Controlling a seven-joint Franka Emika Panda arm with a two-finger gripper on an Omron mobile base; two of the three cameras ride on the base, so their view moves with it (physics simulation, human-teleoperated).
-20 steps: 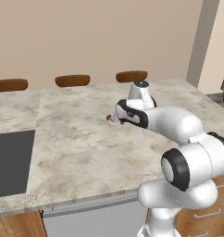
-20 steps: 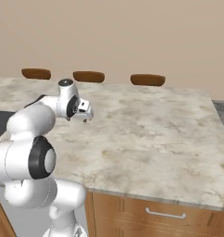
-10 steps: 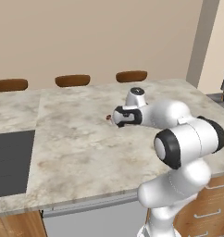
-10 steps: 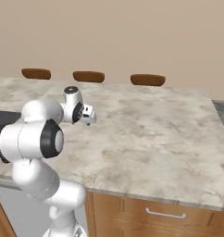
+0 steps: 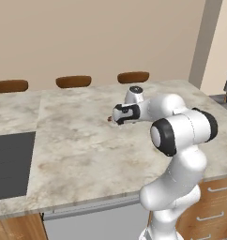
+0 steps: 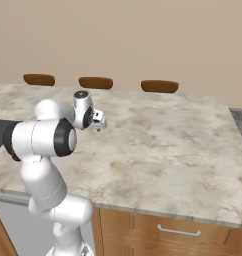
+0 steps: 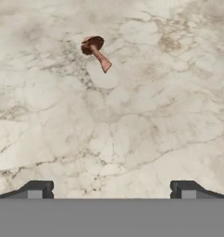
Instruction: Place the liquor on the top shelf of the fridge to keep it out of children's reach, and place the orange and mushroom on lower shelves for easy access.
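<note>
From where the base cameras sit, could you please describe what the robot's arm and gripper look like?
The arm is glossy white, built of rounded, bulbous segments with dark grey to black bands and caps at the joints. A round dark cap tops the wrist. The gripper is a small white block with a black face; its two finger tips are dark, squarish and short. No cables or markings are visible.

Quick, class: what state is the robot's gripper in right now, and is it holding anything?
Gripper: open, holding nothing; the mushroom lies on the counter ahead of it.
</note>
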